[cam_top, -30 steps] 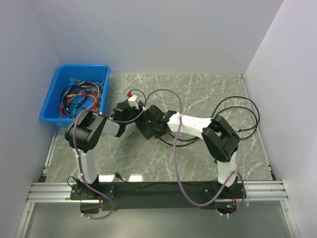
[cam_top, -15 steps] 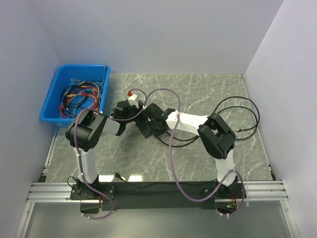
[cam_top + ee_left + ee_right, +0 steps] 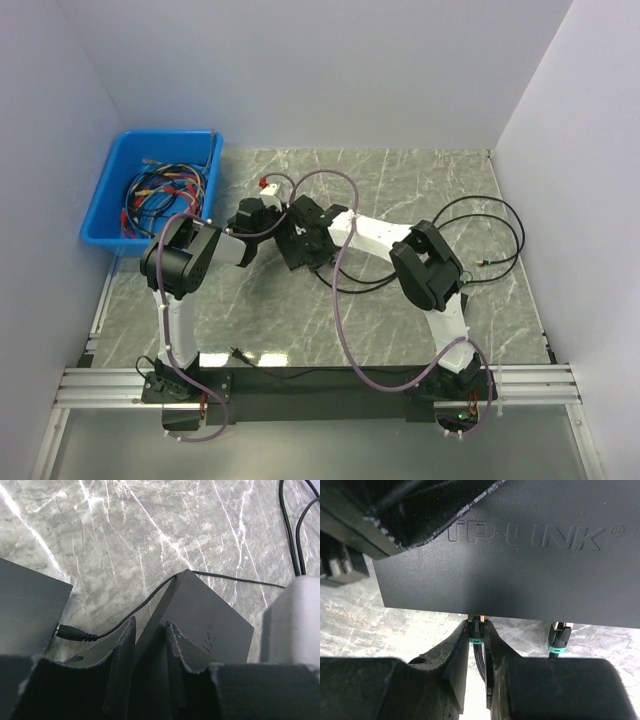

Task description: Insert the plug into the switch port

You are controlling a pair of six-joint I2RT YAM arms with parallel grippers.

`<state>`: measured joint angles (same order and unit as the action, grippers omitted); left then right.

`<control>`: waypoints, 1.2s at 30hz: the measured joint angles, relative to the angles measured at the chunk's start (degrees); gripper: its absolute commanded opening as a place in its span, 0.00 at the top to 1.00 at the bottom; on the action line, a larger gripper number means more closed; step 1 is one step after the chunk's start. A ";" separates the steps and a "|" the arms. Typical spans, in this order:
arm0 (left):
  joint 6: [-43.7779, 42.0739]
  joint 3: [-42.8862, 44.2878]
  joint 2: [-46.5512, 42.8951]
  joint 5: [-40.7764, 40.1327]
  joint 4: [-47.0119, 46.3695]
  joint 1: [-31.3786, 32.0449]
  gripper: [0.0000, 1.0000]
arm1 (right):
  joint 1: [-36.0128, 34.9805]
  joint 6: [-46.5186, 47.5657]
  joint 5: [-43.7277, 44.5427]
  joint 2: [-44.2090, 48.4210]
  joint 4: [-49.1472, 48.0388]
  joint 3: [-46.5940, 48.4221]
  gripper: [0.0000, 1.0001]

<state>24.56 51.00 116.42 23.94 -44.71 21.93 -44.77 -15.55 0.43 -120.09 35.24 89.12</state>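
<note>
Right gripper (image 3: 477, 626) pinching plug (image 3: 476, 639) at TP-Link switch (image 3: 520, 575) port edge, second plug (image 3: 559, 641) seated beside it, left gripper (image 3: 150, 627) clamped on the switch's corner, over marble tabletop (image 3: 150, 530).

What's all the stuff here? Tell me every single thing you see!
table: one, grey marble, under everything
bin: one, blue, far left corner
cables: a tangled bunch, too many to count, orange, yellow and black, inside the bin
switch: one, black, middle of the table
plug: one, black with a teal ring, at the switch's edge
second plug: one, same colours, at that edge beside the first
loose cable: black, looped on the table's right side
left gripper: one, black, closed on the switch's corner
right gripper: one, black, closed on the plug
</note>
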 measured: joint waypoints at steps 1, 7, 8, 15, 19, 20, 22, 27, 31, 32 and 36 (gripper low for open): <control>0.15 -0.04 0.00 -0.07 -0.15 -0.02 0.68 | 0.02 0.02 -0.04 -0.50 0.90 0.94 1.00; 0.39 -1.07 0.04 -0.50 -2.01 -0.04 0.68 | 0.15 -0.52 -0.13 0.57 -1.22 -1.33 1.00; 0.48 -1.36 0.04 -0.50 -2.32 -0.04 0.68 | 0.17 -0.92 -0.13 2.08 -3.61 -3.82 1.00; 4.00 -4.42 -1.73 -0.59 -2.82 0.24 0.68 | 0.81 -3.91 -0.02 11.69 -20.35 -21.44 1.00; 7.23 -7.08 -3.54 -2.23 -2.91 0.85 0.69 | 0.83 -4.15 0.42 14.73 -24.33 -26.36 1.00; 7.93 -7.58 -3.85 -2.62 -2.95 1.01 0.69 | 0.83 -4.15 0.50 15.34 -24.87 -27.26 1.00; 9.88 -9.09 -4.57 -3.67 -3.76 1.44 0.69 | 0.83 -4.17 0.68 16.35 -25.49 -28.68 1.00; 14.45 -14.51 -6.97 -7.32 -7.28 3.34 0.70 | 0.74 -4.15 0.46 19.43 -26.34 -32.68 1.00; 17.57 -18.93 -8.92 -10.36 -10.16 5.29 0.70 | 0.39 -4.17 0.39 21.73 -26.77 -35.60 1.00; 18.23 -19.78 -9.25 -10.80 -10.71 5.64 0.70 | 0.28 -4.17 0.39 22.25 -26.82 -36.20 1.00; 20.09 -22.49 -10.64 -12.46 -12.17 6.80 0.70 | 0.02 -4.17 0.35 23.78 -26.99 -37.94 1.00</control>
<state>44.64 28.51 105.78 11.49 -56.88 28.73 -44.75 -19.73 0.78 -96.31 8.25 51.18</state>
